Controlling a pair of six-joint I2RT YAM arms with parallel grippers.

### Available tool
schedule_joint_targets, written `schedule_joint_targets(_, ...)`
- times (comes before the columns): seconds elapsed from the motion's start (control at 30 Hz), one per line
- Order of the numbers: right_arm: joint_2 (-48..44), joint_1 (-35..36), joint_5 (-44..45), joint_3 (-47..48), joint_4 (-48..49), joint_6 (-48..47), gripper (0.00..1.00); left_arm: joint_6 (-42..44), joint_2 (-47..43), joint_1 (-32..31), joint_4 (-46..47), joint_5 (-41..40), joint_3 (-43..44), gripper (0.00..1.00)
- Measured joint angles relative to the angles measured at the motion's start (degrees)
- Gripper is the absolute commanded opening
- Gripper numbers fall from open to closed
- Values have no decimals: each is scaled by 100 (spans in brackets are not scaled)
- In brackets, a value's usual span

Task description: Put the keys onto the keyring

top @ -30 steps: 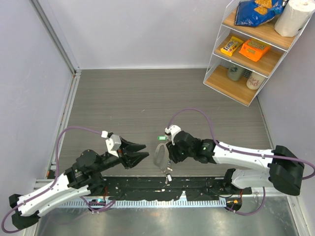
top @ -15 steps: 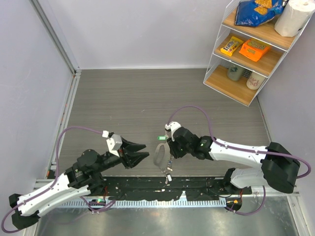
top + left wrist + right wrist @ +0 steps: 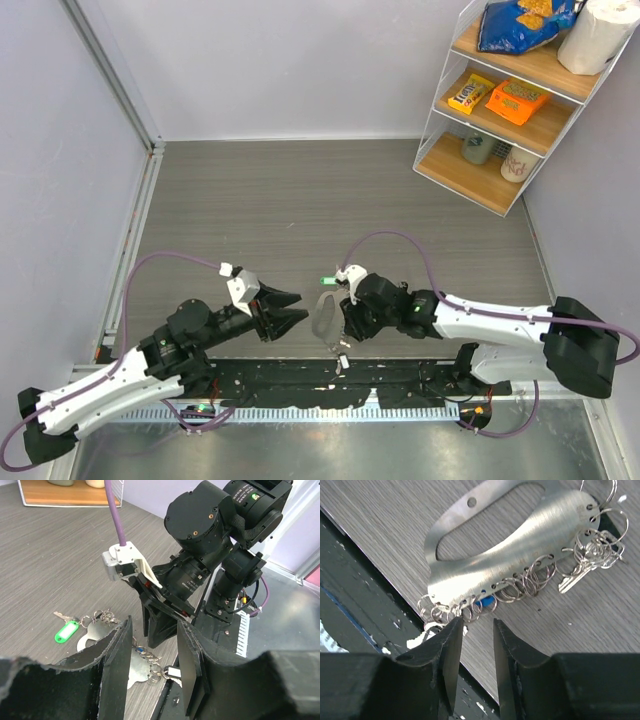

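Two parted claws, left gripper (image 3: 154,625), right gripper (image 3: 478,622) above silvery oval metal keyring (image 3: 510,560), silver key (image 3: 572,578) apparently ringed on, green-headed key (image 3: 66,631) unseen by right wrist.

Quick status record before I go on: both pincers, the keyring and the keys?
left pincer: open, empty, short of the keyring
right pincer: open, tips over the keyring's ringed edge, by the blue tag
keyring: flat on the table, between the pincers
green key: on the table at the keyring's far end
silver key: among the small rings at one end of the keyring
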Motion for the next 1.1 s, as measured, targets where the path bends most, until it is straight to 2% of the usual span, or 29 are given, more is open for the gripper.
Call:
schedule_joint_targets(0.1, 90, 0, 26, 13, 188, 105, 41, -7, 68, 0, 22, 2, 24, 46)
schedule_joint_targets(0.3, 1412, -15, 68, 498, 656, 376, 45, -9, 81, 0, 35, -26, 52, 46)
schedule_joint_targets(0.43, 2332, -144, 205, 1193, 1226, 586, 42, -7, 96, 0, 35, -42, 63, 46)
schedule_joint_targets(0.53, 2702, -514, 374, 1408, 1738, 824, 37, -7, 96, 0, 24, -44, 74, 46)
schedule_joint_targets(0.7, 2385, -1268, 1117, 1228, 1801, 975, 34, -4, -85, 0, -52, -103, 83, 47)
schedule_joint_targets(0.77, 2048, -1327, 1355, 1150, 1703, 966, 35, -4, -166, 0, -50, -133, 83, 47)
schedule_joint_targets(0.9, 1296, -1189, 1370, 1049, 1692, 940, 41, -4, -216, 0, -48, -151, 83, 47)
schedule_joint_targets(1.1, 955, -684, 1263, 1062, 1626, 804, 45, 0, -249, 0, -48, -149, 83, 47)
